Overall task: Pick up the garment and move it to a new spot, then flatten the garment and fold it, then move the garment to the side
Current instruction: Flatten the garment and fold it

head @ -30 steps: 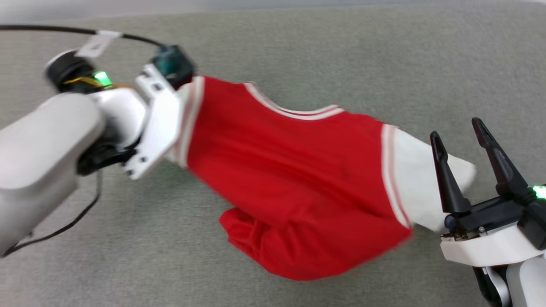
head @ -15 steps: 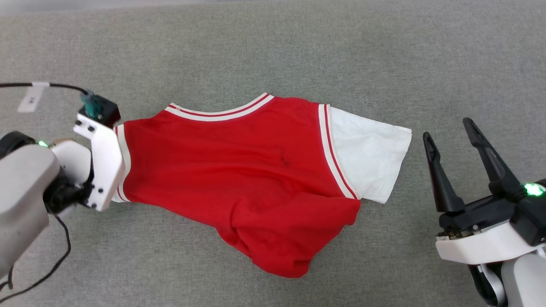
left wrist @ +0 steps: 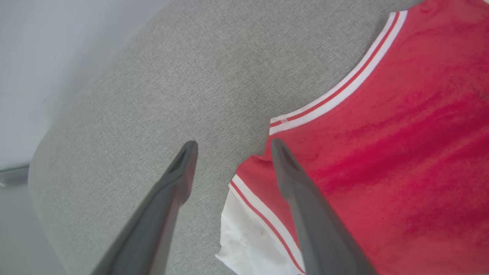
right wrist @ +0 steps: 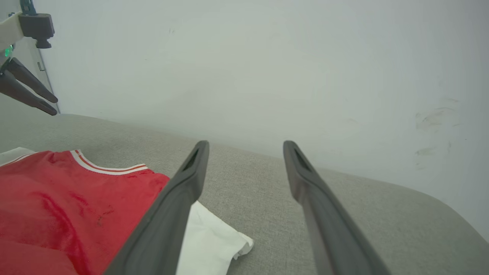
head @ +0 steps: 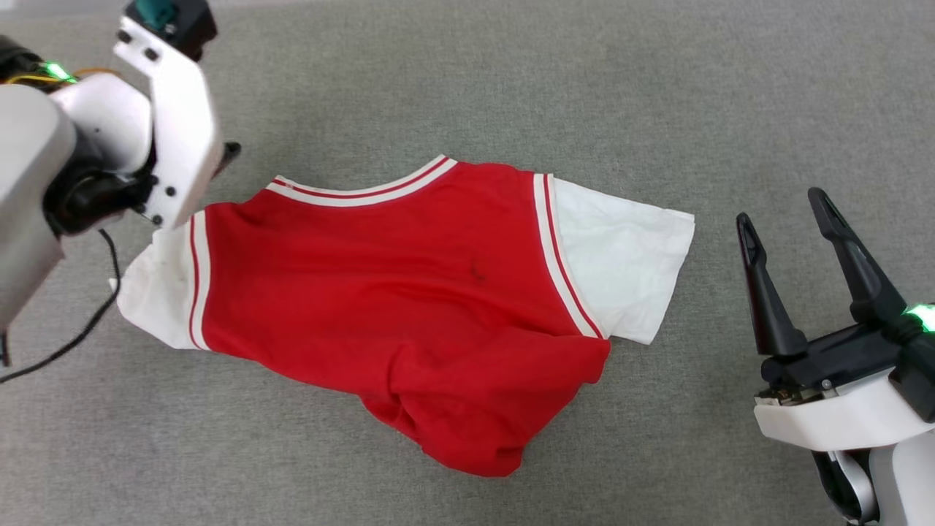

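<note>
Head view: red, white-sleeved garment (head: 409, 292)

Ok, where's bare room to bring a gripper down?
Free: grey fabric surface beyond the striped collar of the red, white-sleeved jersey; the strip between its right sleeve and the right gripper; the near-left stretch. Crowded: the left sleeve, by the left gripper and black cable.

The garment (head: 409, 292) lies spread on the grey desk (head: 511, 73), its red hem bunched toward the camera, with the left gripper (head: 226, 153) just above the left-hand white sleeve and the right gripper (head: 780, 207) beyond the other sleeve, jaws apart and empty.
</note>
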Robot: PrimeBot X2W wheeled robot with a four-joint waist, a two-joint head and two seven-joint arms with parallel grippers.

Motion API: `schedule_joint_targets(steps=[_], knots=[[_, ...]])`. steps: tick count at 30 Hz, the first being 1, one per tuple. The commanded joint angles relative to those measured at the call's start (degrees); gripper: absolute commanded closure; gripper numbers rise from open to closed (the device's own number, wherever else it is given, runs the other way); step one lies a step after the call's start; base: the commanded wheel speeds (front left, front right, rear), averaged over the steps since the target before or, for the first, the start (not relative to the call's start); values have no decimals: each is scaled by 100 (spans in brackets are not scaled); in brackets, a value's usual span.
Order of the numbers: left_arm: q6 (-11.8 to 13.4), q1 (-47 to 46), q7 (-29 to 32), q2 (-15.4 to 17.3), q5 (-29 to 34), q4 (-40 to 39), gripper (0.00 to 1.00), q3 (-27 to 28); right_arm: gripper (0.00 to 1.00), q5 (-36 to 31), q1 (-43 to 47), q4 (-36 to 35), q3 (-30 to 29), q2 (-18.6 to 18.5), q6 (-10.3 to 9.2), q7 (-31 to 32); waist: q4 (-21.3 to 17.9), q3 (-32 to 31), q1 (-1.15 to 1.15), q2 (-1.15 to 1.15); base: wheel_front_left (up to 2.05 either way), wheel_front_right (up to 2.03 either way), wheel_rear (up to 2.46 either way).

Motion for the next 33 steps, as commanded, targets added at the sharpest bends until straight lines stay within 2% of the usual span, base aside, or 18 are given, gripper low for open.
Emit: schedule_joint_targets(steps=[1,7,17,18,19,26,30,33], knots=[[-24,-41,213,-136,-2,-14,0,-97,0,-19,-119,-60,13,-32,-6,-11,-77,116,0,0,0,0,0],[-37,174,624,-405,-52,267,0,-244,0,-81,-263,-110,94,7,-6,-11,-256,405,0,0,0,0,0],[-72,655,803,-690,-30,809,0,-421,0,-130,-381,-112,87,65,-6,-11,-408,659,0,0,0,0,0],[-72,659,752,-706,7,795,66,-438,0,-129,-379,-102,86,73,-6,-11,-409,658,0,0,0,0,0],[-78,643,683,-720,-4,759,100,-440,0,-138,-373,-86,85,78,-6,-11,-411,639,0,0,0,0,0],[-82,-169,148,-490,53,-143,100,-353,0,-144,-240,-82,-10,92,-6,-11,-371,410,0,0,0,0,0],[-84,-522,-24,-600,49,-678,100,-398,0,-132,-209,-116,-36,107,-6,-11,-388,374,0,0,0,0,0],[-84,-699,-52,-798,117,-922,100,-411,0,-120,-265,-145,-2,135,-6,-11,-456,422,0,0,0,0,0]])
